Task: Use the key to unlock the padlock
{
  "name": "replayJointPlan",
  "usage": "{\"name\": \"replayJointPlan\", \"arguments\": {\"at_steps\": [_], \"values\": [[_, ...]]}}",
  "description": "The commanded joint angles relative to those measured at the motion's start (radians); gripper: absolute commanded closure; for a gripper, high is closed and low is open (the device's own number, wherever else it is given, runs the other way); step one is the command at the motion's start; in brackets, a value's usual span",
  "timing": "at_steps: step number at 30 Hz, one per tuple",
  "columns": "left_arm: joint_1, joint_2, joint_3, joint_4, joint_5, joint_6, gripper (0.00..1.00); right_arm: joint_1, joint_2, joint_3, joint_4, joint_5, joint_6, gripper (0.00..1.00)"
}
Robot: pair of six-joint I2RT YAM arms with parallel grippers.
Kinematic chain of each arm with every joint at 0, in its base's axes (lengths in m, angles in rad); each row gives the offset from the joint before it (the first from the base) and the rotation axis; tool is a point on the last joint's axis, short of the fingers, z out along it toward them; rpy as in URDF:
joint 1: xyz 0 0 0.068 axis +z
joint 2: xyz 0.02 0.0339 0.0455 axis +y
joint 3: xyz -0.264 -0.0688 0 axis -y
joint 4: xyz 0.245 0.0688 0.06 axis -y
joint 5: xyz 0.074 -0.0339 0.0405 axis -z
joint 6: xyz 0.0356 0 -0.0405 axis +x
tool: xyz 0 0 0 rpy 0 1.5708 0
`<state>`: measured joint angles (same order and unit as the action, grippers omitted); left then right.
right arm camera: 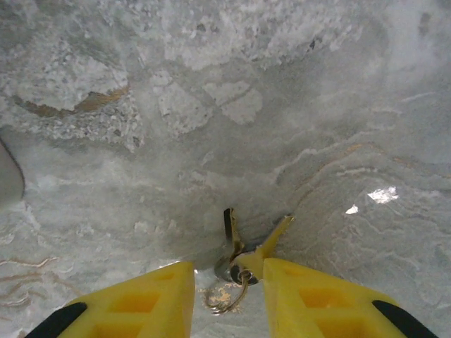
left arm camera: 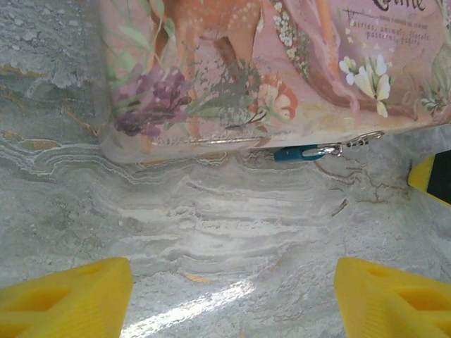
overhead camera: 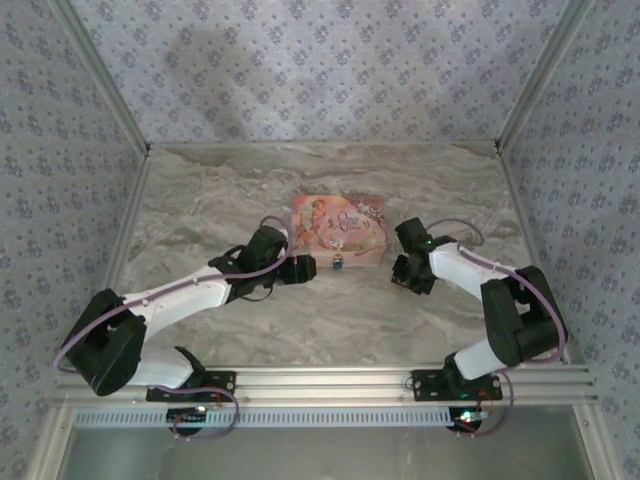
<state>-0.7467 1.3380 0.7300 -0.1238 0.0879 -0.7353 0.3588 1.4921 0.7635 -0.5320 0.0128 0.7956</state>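
The tiny blue padlock (overhead camera: 339, 265) hangs from the metal clasp at the pink illustrated box's near edge; in the left wrist view the padlock (left arm camera: 296, 153) hangs with its metal shackle pointing right. My left gripper (overhead camera: 306, 270) stands just left of it, open (left arm camera: 232, 299), with bare table between its yellow fingers. My right gripper (overhead camera: 405, 277) is low over the table right of the box. Its jaws (right arm camera: 229, 290) stand narrow around the key (right arm camera: 239, 259), two small blades on a ring. The key touches the right finger; a gap shows at the left finger.
The pink box (overhead camera: 338, 228) lies flat at the table's middle back and runs across the top of the left wrist view (left arm camera: 268, 63). A yellow finger (left arm camera: 431, 179) of the right gripper shows at that view's right edge. Patterned walls enclose the table.
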Motion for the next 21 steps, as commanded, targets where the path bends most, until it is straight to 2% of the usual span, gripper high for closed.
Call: {"name": "replayJointPlan", "arguments": {"at_steps": [1,8,11,17,21], "values": [[-0.006,0.007,-0.01,0.016,-0.01,-0.01,0.25,-0.001,0.02,0.001,0.001,0.017,0.03,0.7],[-0.006,0.013,-0.021,0.027,-0.008,-0.017,0.25,-0.007,0.027,-0.02,0.008,0.014,0.039,0.8],[-0.006,0.015,-0.024,0.033,-0.009,-0.02,0.25,-0.014,0.026,-0.029,0.013,0.008,0.039,0.88],[-0.006,0.013,-0.028,0.041,-0.009,-0.026,0.25,-0.016,-0.005,-0.032,0.002,0.023,0.006,0.94],[-0.006,0.0,-0.022,0.035,-0.012,-0.032,0.25,-0.018,-0.079,-0.031,-0.017,0.03,-0.035,0.97]]}}
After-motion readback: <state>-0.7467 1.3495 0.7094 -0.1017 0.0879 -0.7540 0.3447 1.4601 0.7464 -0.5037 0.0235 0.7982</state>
